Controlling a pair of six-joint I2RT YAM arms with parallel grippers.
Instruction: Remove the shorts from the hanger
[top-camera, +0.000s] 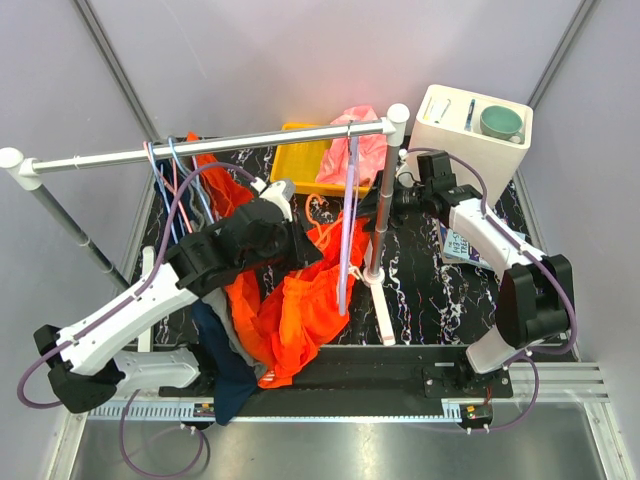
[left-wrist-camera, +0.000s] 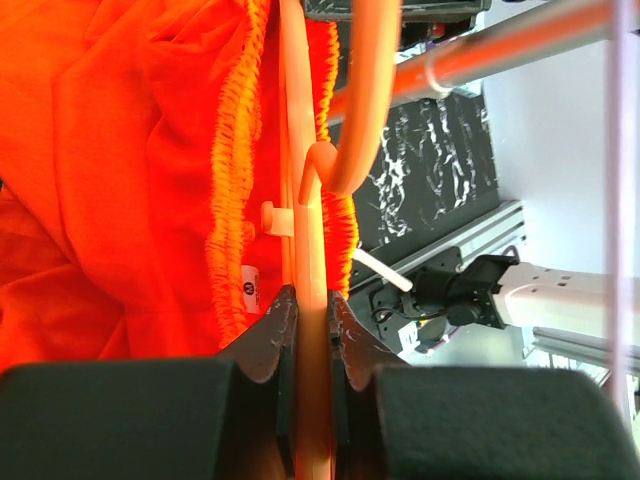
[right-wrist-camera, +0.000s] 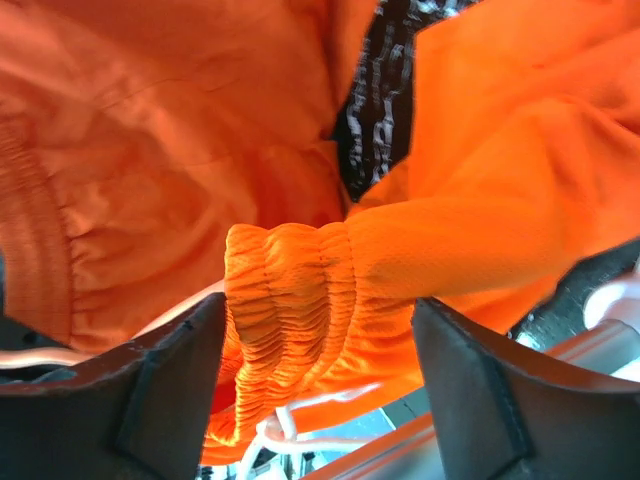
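The bright orange shorts (top-camera: 300, 300) hang bunched in the middle of the table, below the rack rail (top-camera: 210, 148). My left gripper (left-wrist-camera: 311, 300) is shut on the thin orange hanger (left-wrist-camera: 308, 180), and the shorts' elastic waistband (left-wrist-camera: 228, 170) runs along the hanger's left side. In the top view the left gripper (top-camera: 285, 240) sits at the top of the shorts. My right gripper (right-wrist-camera: 318, 320) is open wide, with the gathered orange waistband (right-wrist-camera: 300, 300) and a white drawstring (right-wrist-camera: 290, 430) between its fingers. The light pink shorts (top-camera: 358, 150) lie in the yellow bin.
A yellow bin (top-camera: 300, 155) stands at the back. A white box (top-camera: 470, 135) with a green bowl is at the back right. Several hangers (top-camera: 175, 185) hang at the rail's left end, and a lilac one (top-camera: 350, 210) near the right post (top-camera: 380, 230). Dark cloth (top-camera: 225, 370) hangs at front left.
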